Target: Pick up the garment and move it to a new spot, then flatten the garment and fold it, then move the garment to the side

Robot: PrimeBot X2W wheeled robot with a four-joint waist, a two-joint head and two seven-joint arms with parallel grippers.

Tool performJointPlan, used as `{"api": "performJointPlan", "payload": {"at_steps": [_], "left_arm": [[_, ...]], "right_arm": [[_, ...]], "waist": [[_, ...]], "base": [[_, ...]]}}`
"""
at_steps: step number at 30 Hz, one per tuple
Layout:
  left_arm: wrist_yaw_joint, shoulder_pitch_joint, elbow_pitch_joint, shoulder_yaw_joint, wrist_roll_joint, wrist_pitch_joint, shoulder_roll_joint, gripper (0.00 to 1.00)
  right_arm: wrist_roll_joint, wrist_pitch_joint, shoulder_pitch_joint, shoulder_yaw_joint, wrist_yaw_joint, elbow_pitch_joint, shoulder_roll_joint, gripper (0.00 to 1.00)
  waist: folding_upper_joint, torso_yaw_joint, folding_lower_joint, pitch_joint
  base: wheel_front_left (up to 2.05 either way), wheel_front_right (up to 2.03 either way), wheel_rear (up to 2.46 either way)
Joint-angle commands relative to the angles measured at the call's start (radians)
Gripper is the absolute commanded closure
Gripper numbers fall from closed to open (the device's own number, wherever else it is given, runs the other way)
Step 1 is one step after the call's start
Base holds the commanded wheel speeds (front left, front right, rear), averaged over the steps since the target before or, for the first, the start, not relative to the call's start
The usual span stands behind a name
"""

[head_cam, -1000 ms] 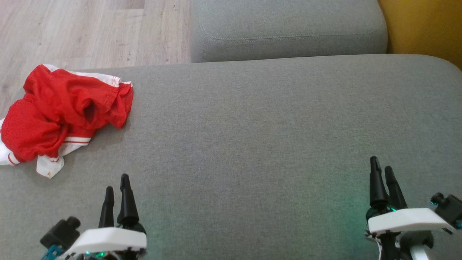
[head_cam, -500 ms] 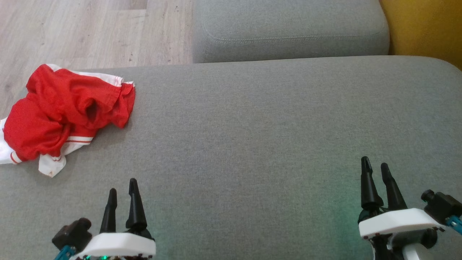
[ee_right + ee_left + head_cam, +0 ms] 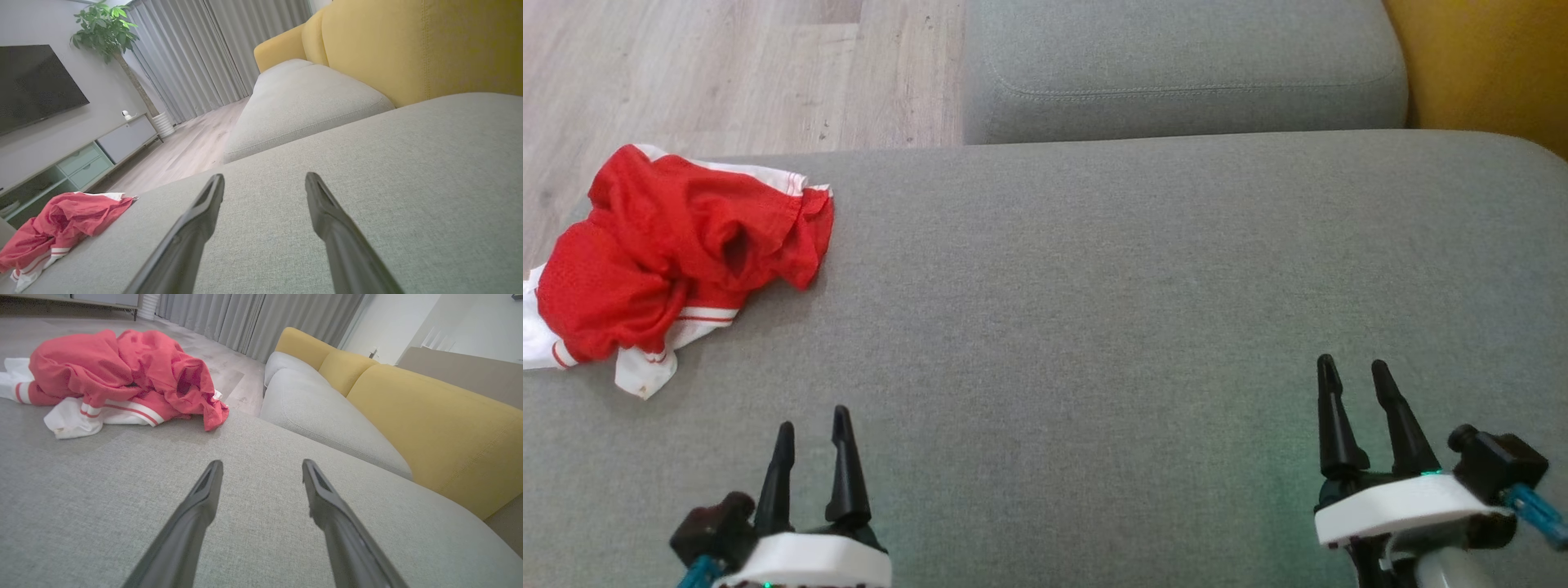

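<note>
A crumpled red garment [image 3: 678,253] with white striped trim lies bunched at the far left of the grey sofa cushion [image 3: 1094,286], close to its left edge. The left wrist view shows the garment [image 3: 118,375] ahead and to the left; in the right wrist view the garment [image 3: 61,224] sits low at the left. My left gripper [image 3: 813,420] hovers open at the lower left, a short way nearer than the garment, nothing between its fingers. My right gripper [image 3: 1352,371] stands open and empty at the lower right, far from the garment.
A second grey cushion [image 3: 1184,73] adjoins at the back, with a yellow backrest [image 3: 1486,65] to the right. Wooden floor [image 3: 727,73] lies beyond the cushion's left and far edges. A TV cabinet [image 3: 81,159], a screen and a potted plant [image 3: 106,32] stand across the room.
Both grippers have drifted right and left respectively, toward the middle, and slightly lower in view. The picture has shifted a little, so the camera moved. The garment lies as before.
</note>
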Motion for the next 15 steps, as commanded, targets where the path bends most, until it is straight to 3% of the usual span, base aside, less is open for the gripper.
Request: {"api": "performJointPlan", "payload": {"at_steps": [1, 15], "left_arm": [[0.008, -0.015, -0.029, 0.014, 0.035, -0.016, 0.006, 0.0], [0.044, -0.007, -0.001, -0.004, 0.173, -0.057, 0.006, 0.0]], "right_arm": [[-0.039, -0.017, -0.013, 0.024, 0.0, -0.042, -0.008, 0.0], [-0.222, -0.058, -0.009, 0.058, 0.0, -0.036, -0.009, 0.0]], "waist": [[-0.0001, 0.001, 0.0, 0.0], [-0.0001, 0.006, 0.0, -0.001]], "base": [[0.0, 0.0, 0.0], [0.0, 0.0, 0.0]]}}
